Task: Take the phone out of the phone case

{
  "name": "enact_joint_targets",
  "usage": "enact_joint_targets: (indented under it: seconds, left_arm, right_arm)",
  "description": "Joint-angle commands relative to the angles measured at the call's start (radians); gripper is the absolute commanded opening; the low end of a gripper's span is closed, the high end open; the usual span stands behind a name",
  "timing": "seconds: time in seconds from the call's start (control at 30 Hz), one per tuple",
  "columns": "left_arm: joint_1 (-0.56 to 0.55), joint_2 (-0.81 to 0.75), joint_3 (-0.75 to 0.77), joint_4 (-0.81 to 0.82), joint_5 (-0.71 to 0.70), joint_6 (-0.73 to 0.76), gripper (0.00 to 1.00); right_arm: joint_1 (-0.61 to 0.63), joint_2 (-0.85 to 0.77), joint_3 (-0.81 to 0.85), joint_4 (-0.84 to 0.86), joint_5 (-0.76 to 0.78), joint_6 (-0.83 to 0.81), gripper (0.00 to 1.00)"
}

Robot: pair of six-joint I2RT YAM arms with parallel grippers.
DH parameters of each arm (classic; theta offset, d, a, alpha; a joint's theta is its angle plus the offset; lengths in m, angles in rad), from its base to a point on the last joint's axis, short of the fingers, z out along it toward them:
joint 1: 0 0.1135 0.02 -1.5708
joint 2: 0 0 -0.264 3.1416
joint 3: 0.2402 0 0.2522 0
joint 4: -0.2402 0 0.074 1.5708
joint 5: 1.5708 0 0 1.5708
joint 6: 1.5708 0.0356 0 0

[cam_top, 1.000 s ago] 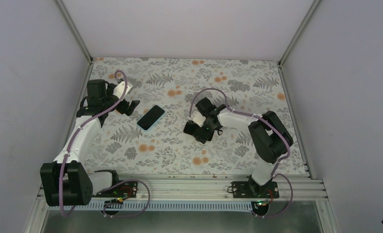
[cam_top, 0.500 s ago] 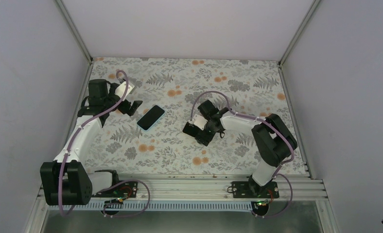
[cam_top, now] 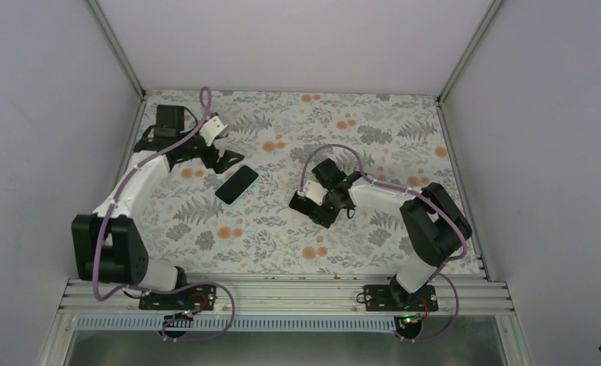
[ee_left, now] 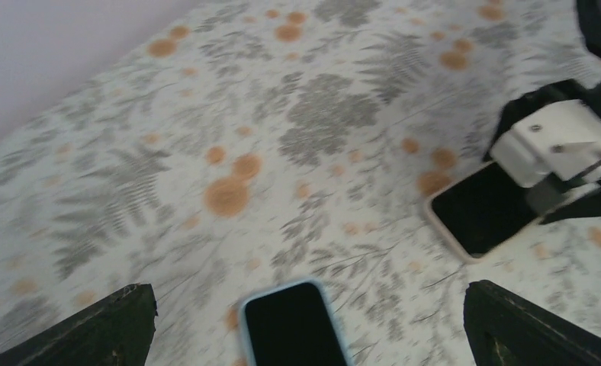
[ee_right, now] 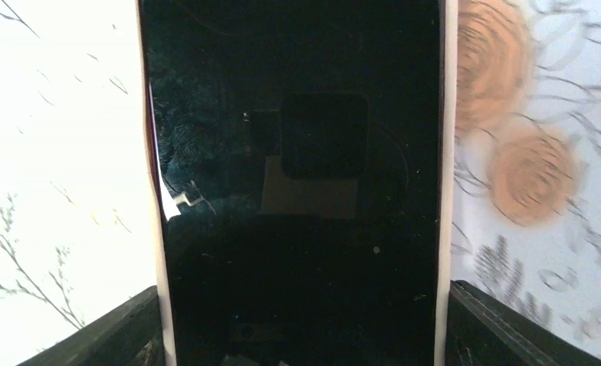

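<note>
While my right pincer (ee_right: 303,293) grips the phone's case, my left pincer (ee_left: 305,305) hangs spread.

- The left arm (cam_top: 133,187) and the right arm (cam_top: 381,192) each have a long white part that is smooth and round.
- Big black joints (cam_top: 435,225) sit at the ends of the white parts. They look like chunky blocks.
- A thin purple cable (cam_top: 330,148) runs along each arm and makes loose loops.
- Each arm grows out of a flat black base (cam_top: 393,297).
- The left fingers (ee_left: 91,328) are black with slanted tops.
- The right fingers (ee_right: 114,335) are black too.
- A white block (ee_left: 557,141) on the right wrist has 2 small dark screws in it.
</note>
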Motion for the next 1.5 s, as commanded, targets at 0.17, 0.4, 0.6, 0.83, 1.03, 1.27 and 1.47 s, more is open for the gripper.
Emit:
enact_joint_targets:
  seconds: [0.17, 0.4, 0.6, 0.83, 1.03, 1.27, 1.47]
  left_arm:
    - [-0.133, 0.233, 0.205, -0.223, 0.286, -0.018, 1.00]
    - [-0.169, 0.419, 0.336, -0.335, 0.386, 0.023, 1.00]
    - [-0.181, 0.565, 0.459, -0.384, 0.418, -0.020, 1.00]
    - [-0.205, 0.656, 0.555, -0.397, 0.409, -0.070, 1.00]
    - [-0.209, 0.692, 0.622, -0.439, 0.437, -0.069, 0.92]
    - [-0.208, 0.709, 0.657, -0.543, 0.419, -0.002, 0.69]
    - [-0.206, 0.688, 0.607, -0.492, 0.382, -0.025, 0.76]
  right_arm:
    - [0.004, -0.173, 0.051, 0.073, 0.125, -0.041, 0.72]
    - [0.024, -0.151, 0.100, 0.157, 0.175, -0.049, 0.72]
    - [0.046, -0.142, 0.161, 0.205, 0.194, -0.066, 0.72]
    - [0.090, -0.083, 0.242, 0.217, 0.214, -0.080, 0.72]
    - [0.112, -0.033, 0.274, 0.262, 0.234, -0.074, 0.73]
    - [0.119, -0.014, 0.253, 0.347, 0.298, -0.092, 0.72]
    - [0.120, -0.017, 0.263, 0.350, 0.296, -0.083, 0.72]
